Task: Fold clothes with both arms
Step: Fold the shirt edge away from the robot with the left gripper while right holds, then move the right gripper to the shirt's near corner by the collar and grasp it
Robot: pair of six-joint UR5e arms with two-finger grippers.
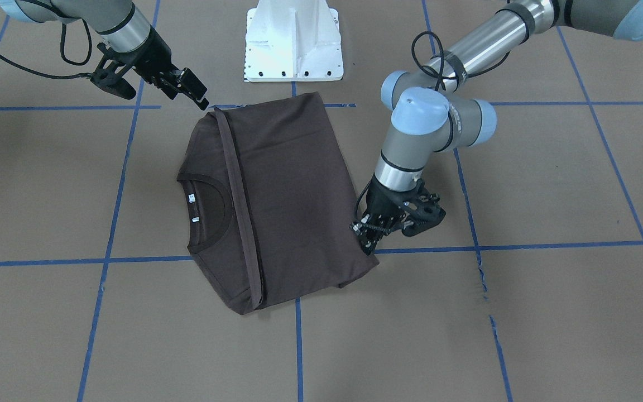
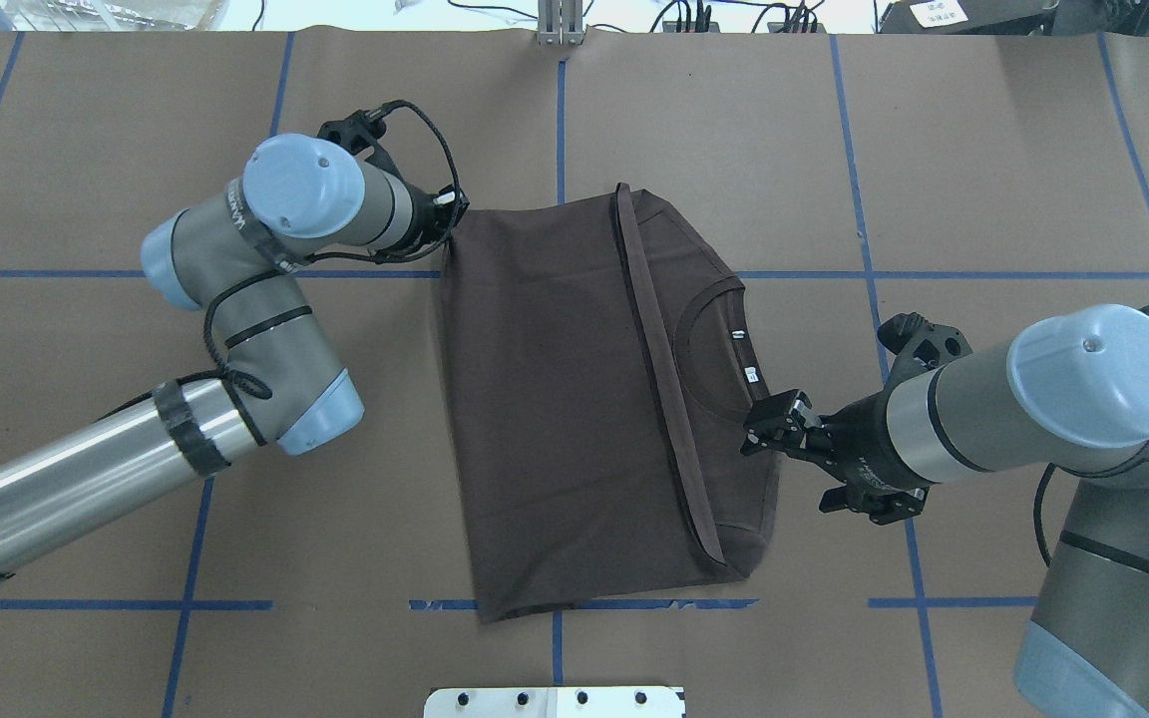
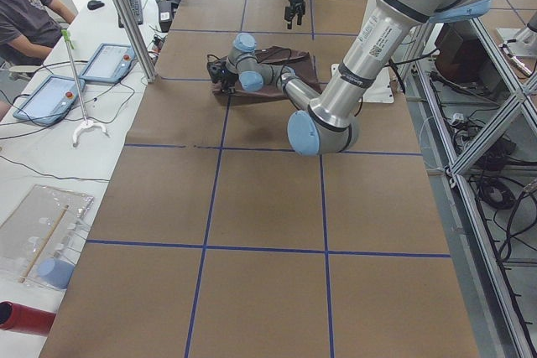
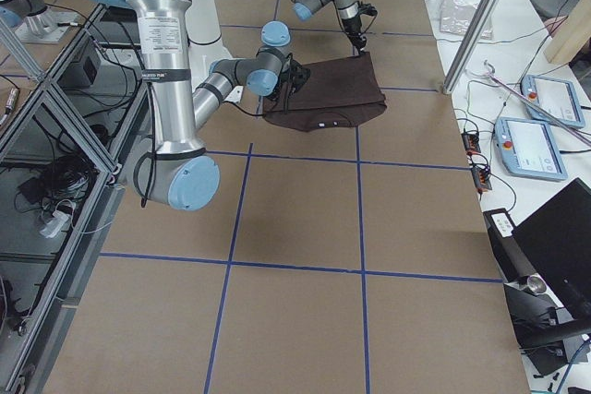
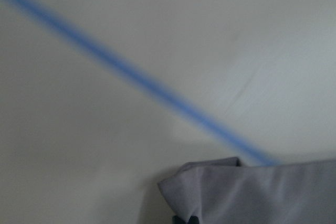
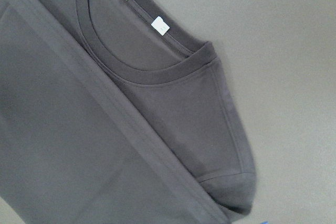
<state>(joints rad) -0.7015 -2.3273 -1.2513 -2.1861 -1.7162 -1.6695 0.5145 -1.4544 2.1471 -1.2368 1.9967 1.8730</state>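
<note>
Gripper status: left gripper points down, tips right on the corner of the T-shirt at lower right of the front-facing view. Its fingers look close together and have cloth pinched. The left wrist view only shows that corner at the bottom edge, blurred.

Right gripper carries nothing. Fingers look wide open, hovering at the shirt's right edge in the overhead view, just below the collar. In the right wrist view the cloth lies flat and ungrabbed.

Shirt sits mid-surface, already folded once, so 2 layers. The hem band runs top to bottom of the overhead frame, just left of the collar. Collar opening and the 2 white neck tags face frame right. The pack's long axis runs top to bottom of that frame, away from the robot.

Key relation: the 2 grippers sit on opposite sides of the pack, left at the upper-left corner, right at mid-right edge. Left is touching and right is just above, so only left has a grasp. My read is that the next fold goes across the long axis, so right would need to drop to a lower corner first. Risk is picking up only the top layer.

Containers: none in the fold area. A clear tray at lower left of the exterior left view holds a thin stick, well apart from the shirt.
</note>
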